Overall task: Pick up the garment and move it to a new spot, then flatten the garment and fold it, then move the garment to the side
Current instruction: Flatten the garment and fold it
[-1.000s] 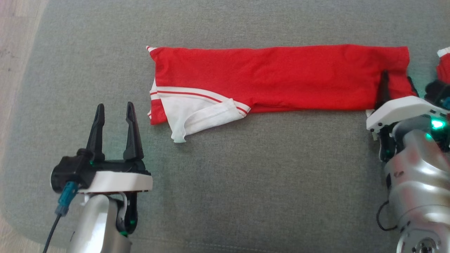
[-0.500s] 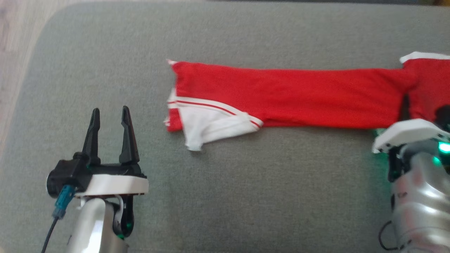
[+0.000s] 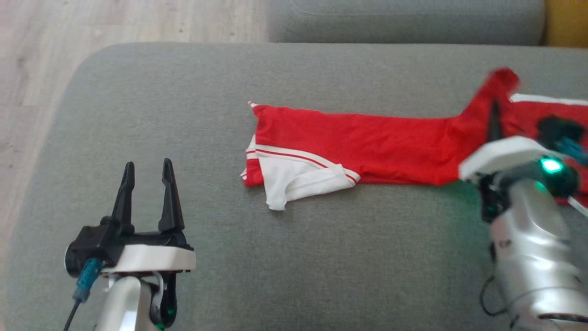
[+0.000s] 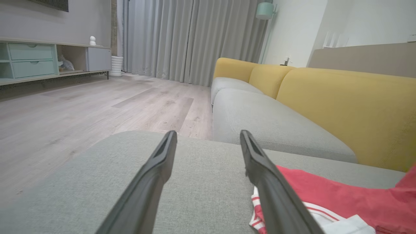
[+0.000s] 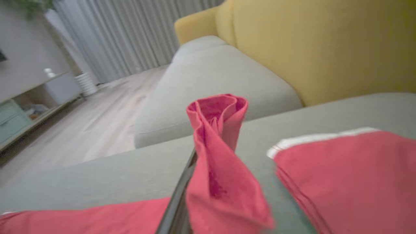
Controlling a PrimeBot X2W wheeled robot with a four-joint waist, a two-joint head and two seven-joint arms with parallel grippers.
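Note:
The garment [image 3: 367, 142] is red with white striped trim, folded into a long band across the grey cushion [image 3: 183, 92]. My right gripper [image 3: 494, 106] is shut on its right end, and that corner stands lifted and bunched above the cushion. In the right wrist view the pinched red fold [image 5: 221, 156] wraps over the fingers [image 5: 180, 191]. Another red part with a white band [image 3: 546, 112] lies flat to the right. My left gripper [image 3: 147, 163] stands open, empty, left of and nearer than the garment's white end [image 4: 341, 201].
The grey cushion's rounded edge drops to a wooden floor [image 3: 41, 69] at the left. Behind it runs a sofa seat [image 4: 266, 120] with a yellow back [image 4: 341, 104]. A low cabinet [image 4: 39, 60] and curtains stand far across the room.
My right gripper has shut on the garment's right end and raised it off the cushion. The head camera has tilted up. The left gripper has stayed open and risen a little.

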